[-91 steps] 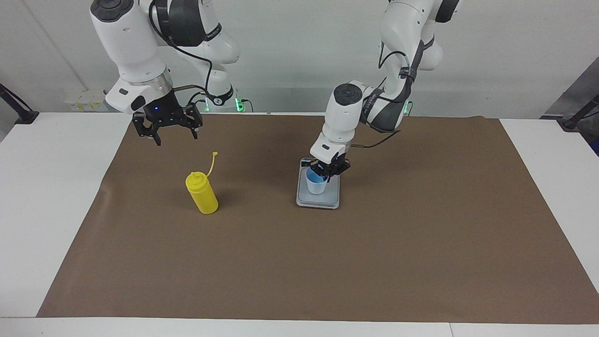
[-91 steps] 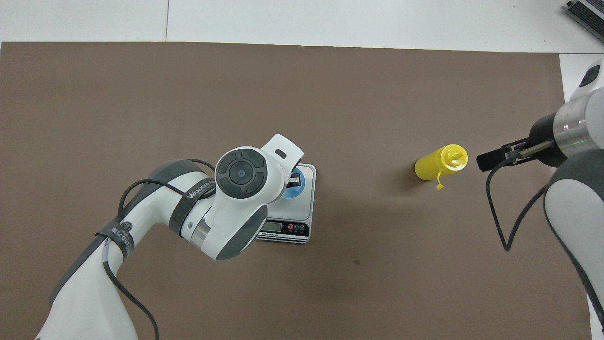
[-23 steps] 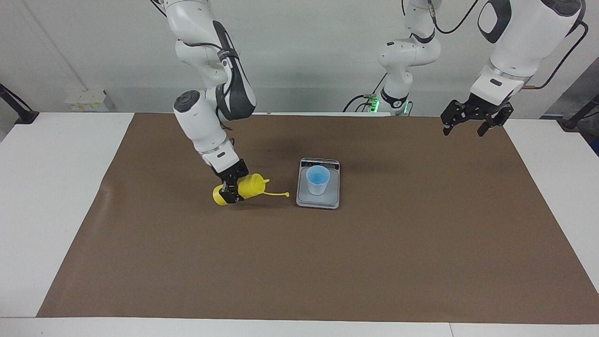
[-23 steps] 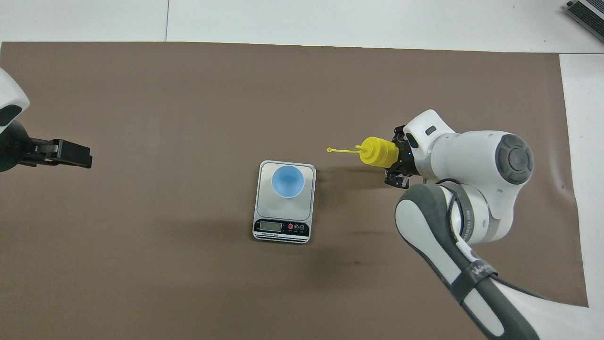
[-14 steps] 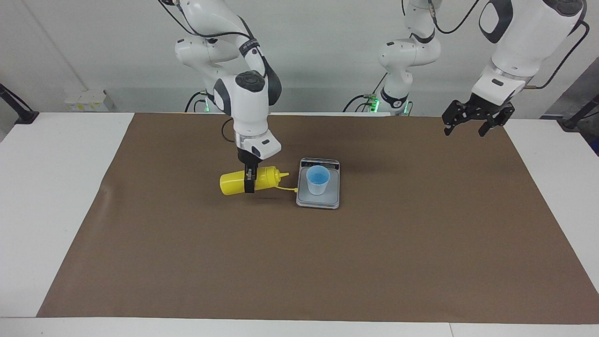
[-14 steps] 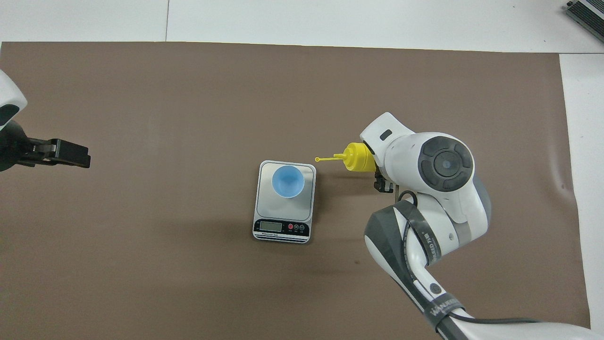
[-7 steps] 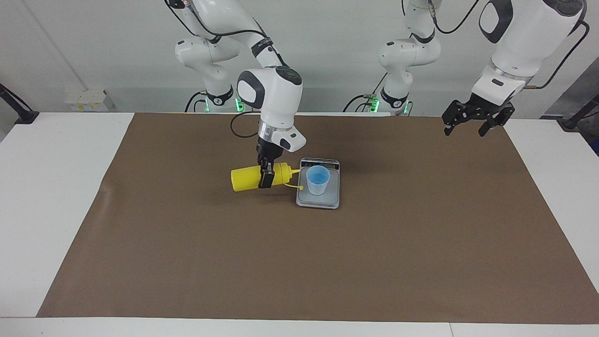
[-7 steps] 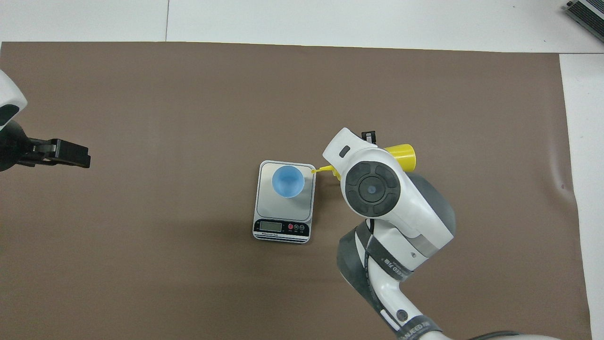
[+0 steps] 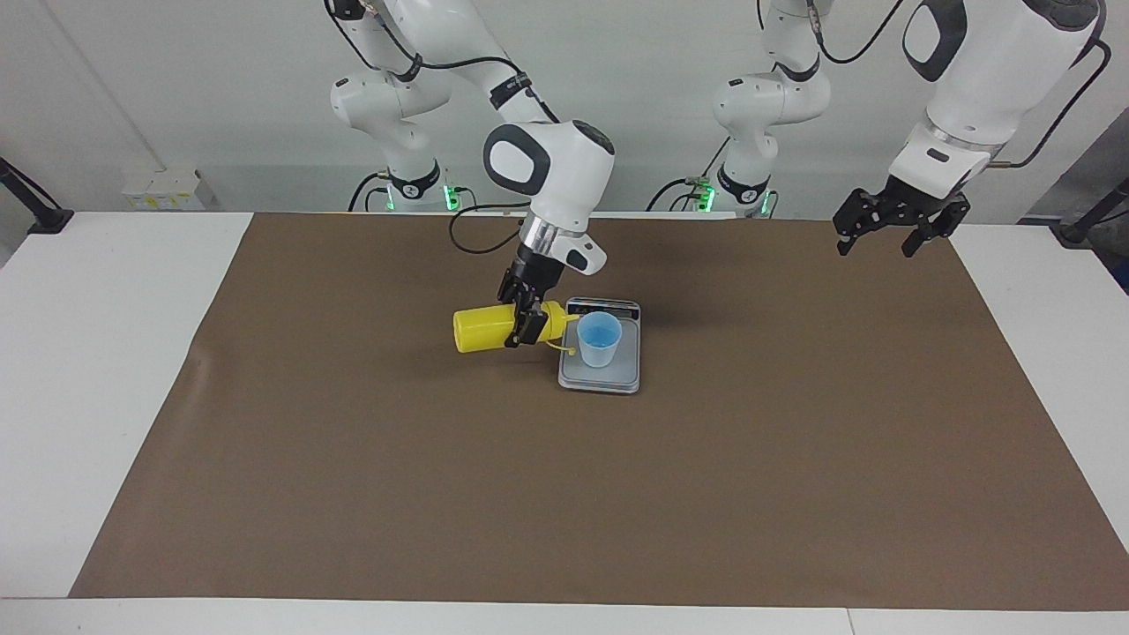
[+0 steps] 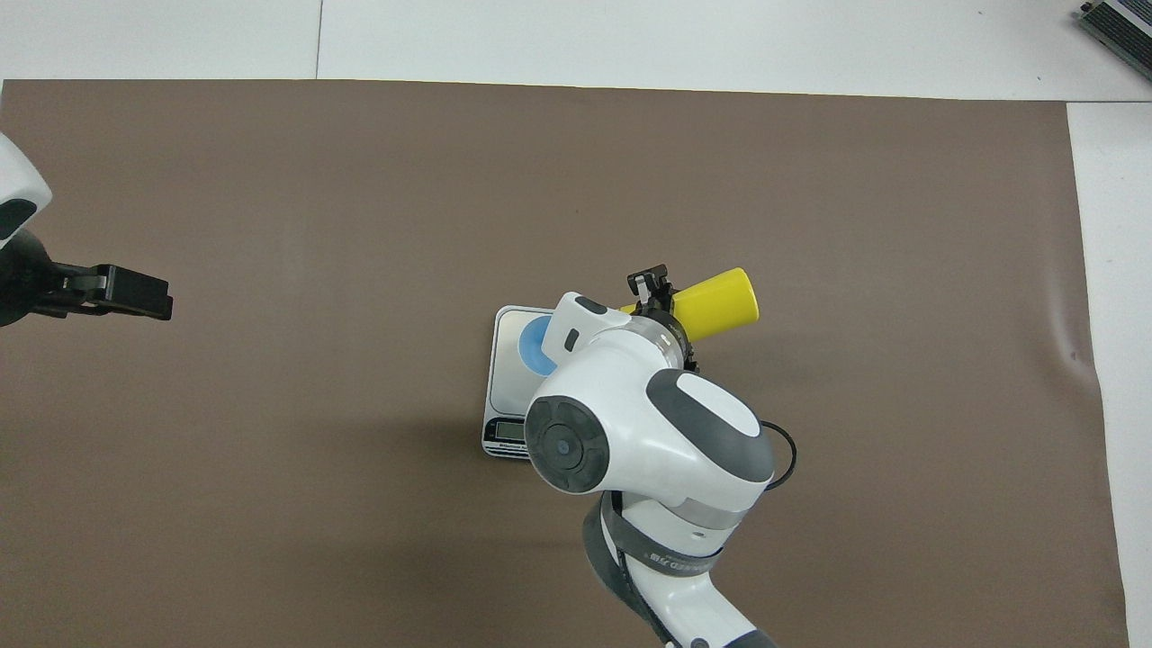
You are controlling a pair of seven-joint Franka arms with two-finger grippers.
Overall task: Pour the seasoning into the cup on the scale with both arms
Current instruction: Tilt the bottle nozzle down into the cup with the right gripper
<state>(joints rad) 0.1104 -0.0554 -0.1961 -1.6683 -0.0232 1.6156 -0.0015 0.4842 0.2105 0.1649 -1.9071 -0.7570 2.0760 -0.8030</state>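
Right pincer (image 9: 522, 319) clamped on the yellow bottle (image 9: 485, 329), held sideways, long axis level, nozzle pointing at the cup (image 9: 599, 339) on the scale (image 9: 601, 379); left pincer (image 9: 889, 231) waits spread wide over the desk's (image 9: 1041, 370) end

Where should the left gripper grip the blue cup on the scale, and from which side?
Probably the rim toward the left arm's end, from above: the cup stands upright and open, and the right gripper holds the seasoning bottle beside it toward the right arm's end.
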